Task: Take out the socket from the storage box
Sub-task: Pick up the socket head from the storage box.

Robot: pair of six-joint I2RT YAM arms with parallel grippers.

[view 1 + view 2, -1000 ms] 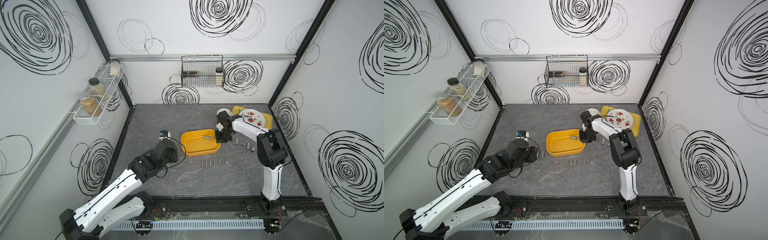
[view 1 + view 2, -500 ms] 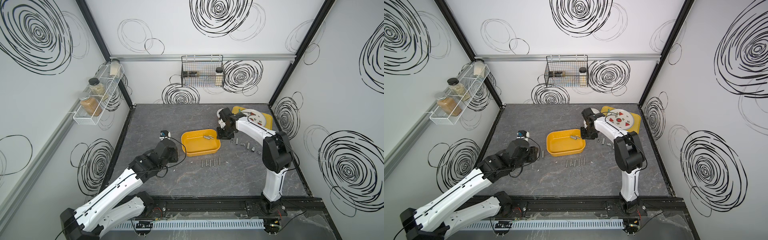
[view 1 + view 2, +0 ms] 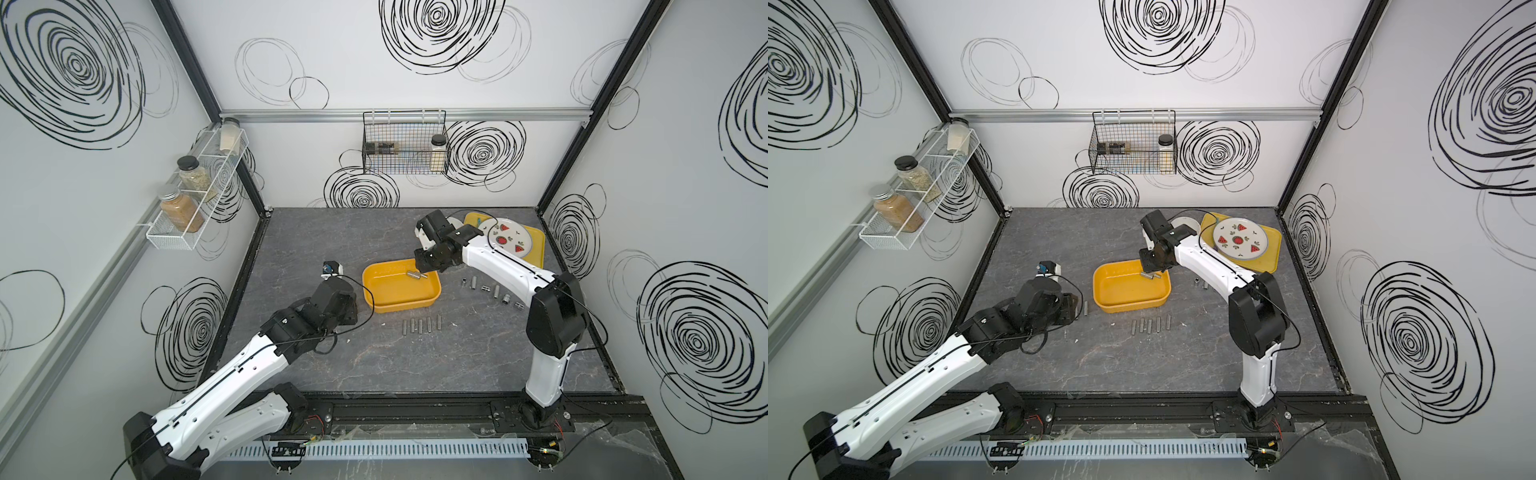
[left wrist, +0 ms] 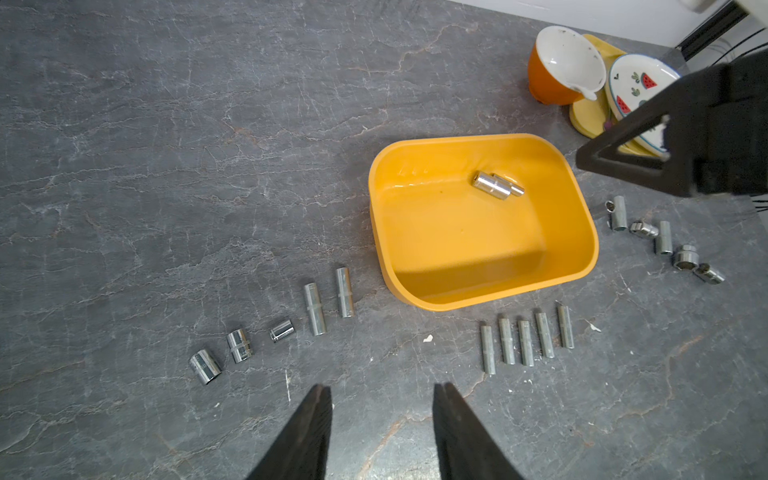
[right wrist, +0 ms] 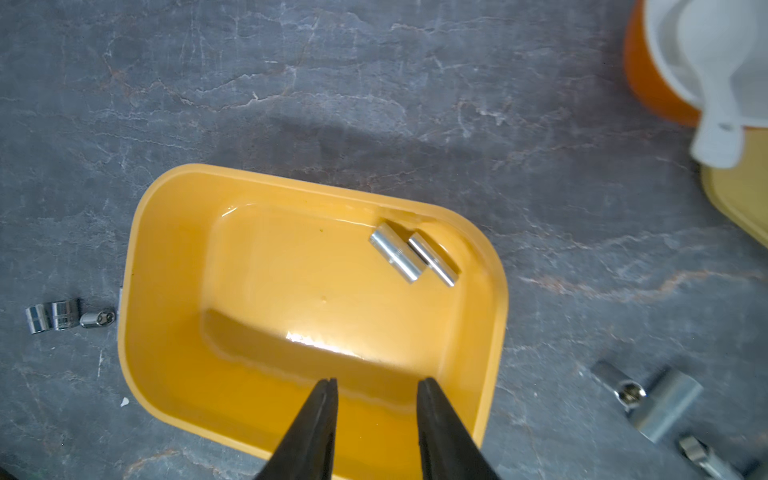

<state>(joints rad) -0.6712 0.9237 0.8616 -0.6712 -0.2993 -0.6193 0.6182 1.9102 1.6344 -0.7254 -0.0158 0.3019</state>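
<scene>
Two sockets left in the storage box, loads already out on the table, my right pincer hovering open, empty.

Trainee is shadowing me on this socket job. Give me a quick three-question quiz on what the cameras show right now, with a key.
1. How many sockets lie in the storage box?
2. True or false: those sockets lie apart, at opposite ends of the box.
3. The right gripper is: A, shut on a socket; B, open and empty above the box; C, shut and empty beside the box.

Key
1. Two.
2. False: they lie side by side, touching, near one corner.
3. B.
</scene>
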